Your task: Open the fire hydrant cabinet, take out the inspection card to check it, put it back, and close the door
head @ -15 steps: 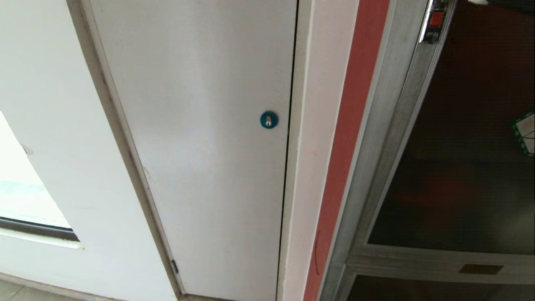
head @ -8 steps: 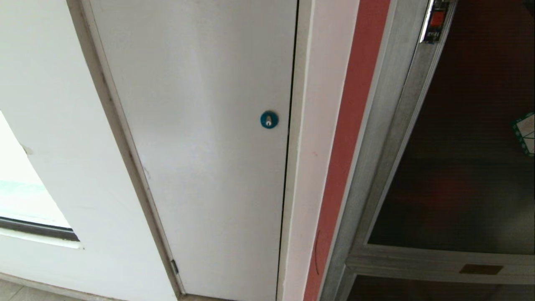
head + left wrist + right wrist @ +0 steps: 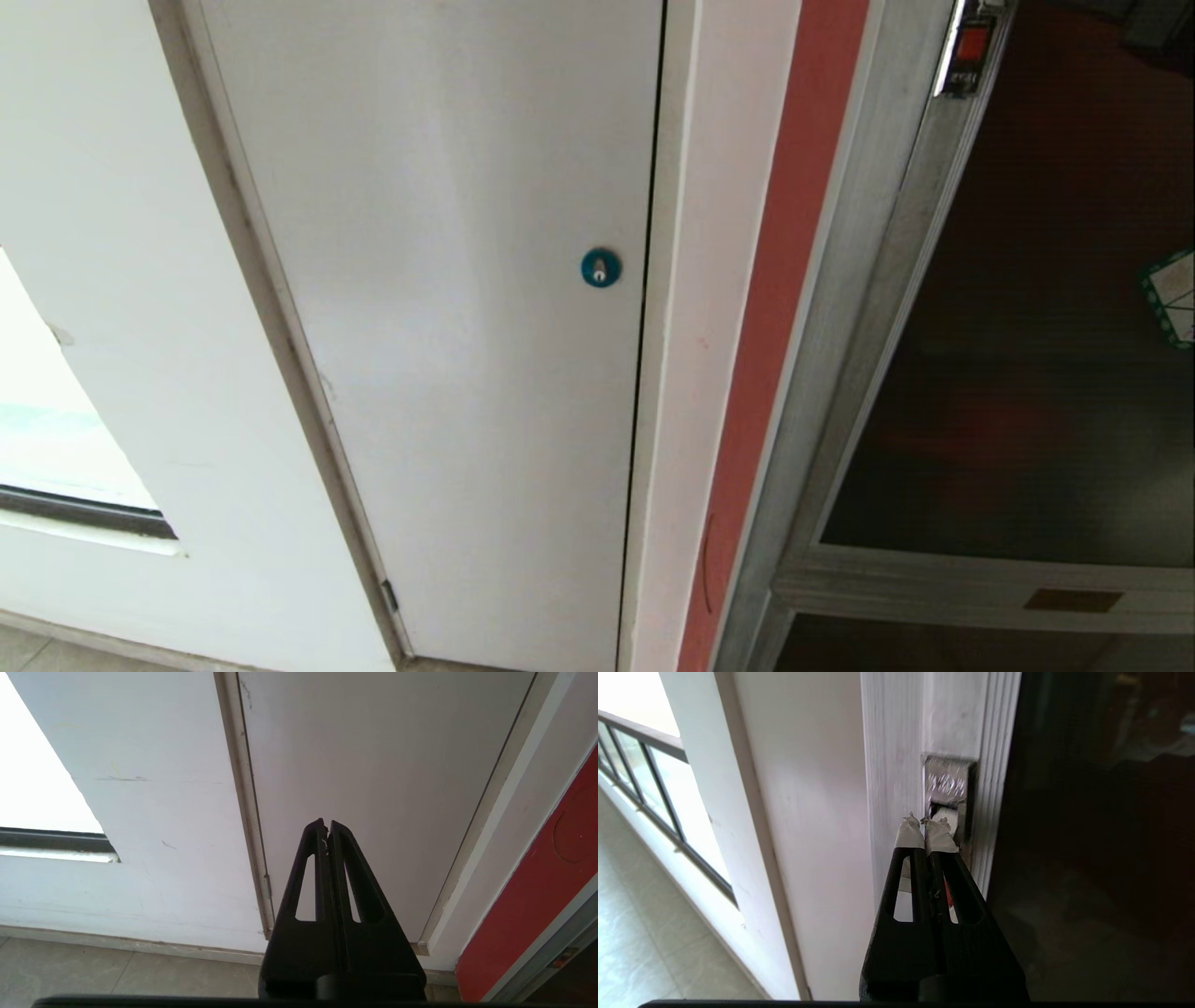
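The right gripper (image 3: 926, 828), jaws clenched on nothing, is nosing at the latch (image 3: 948, 798) on the door (image 3: 1055, 308) to work it open, while the left gripper (image 3: 326, 828) is hanging clenched and idle.

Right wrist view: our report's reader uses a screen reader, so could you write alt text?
The shut right gripper, black with white-taped fingertips, points at the metal latch plate on the silver aluminium frame of the dark tinted glass door. A white wall and railed window lie beside it.
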You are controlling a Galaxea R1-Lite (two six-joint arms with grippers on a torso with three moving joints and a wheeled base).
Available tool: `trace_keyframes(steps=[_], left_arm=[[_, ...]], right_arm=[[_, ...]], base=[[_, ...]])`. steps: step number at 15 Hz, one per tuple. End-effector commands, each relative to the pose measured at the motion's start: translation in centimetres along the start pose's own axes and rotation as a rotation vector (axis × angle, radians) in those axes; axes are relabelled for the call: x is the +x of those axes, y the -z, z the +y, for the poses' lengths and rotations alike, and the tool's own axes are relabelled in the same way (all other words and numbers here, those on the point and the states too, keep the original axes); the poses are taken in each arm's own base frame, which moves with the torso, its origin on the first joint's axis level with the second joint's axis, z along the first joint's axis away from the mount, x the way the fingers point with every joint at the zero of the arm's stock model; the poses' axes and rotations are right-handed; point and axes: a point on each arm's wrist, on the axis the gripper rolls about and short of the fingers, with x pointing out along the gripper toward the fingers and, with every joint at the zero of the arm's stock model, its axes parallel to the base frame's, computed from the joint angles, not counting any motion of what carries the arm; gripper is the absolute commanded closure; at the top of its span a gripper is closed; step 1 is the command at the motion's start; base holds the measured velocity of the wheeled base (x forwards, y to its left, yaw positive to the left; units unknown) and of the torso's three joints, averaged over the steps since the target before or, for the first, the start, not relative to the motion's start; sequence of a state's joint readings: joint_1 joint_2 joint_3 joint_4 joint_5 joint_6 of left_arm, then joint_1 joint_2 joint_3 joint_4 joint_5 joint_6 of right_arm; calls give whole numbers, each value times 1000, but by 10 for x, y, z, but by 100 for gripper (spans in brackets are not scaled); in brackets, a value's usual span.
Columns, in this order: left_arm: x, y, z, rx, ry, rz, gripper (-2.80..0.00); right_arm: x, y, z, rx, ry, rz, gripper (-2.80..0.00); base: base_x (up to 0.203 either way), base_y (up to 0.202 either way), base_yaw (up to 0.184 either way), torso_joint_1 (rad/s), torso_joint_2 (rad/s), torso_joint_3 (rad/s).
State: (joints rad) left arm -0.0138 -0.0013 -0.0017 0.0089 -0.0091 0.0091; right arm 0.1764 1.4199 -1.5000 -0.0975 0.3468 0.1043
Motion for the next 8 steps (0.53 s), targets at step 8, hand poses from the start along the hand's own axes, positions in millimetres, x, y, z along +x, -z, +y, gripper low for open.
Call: trace_keyframes(steps=[8], left_arm=[[0, 0, 0, 0, 0, 0, 0]], right_arm=[[10, 13, -8, 16, 34, 45, 0]], base=[[0, 0, 0, 0, 0, 0]])
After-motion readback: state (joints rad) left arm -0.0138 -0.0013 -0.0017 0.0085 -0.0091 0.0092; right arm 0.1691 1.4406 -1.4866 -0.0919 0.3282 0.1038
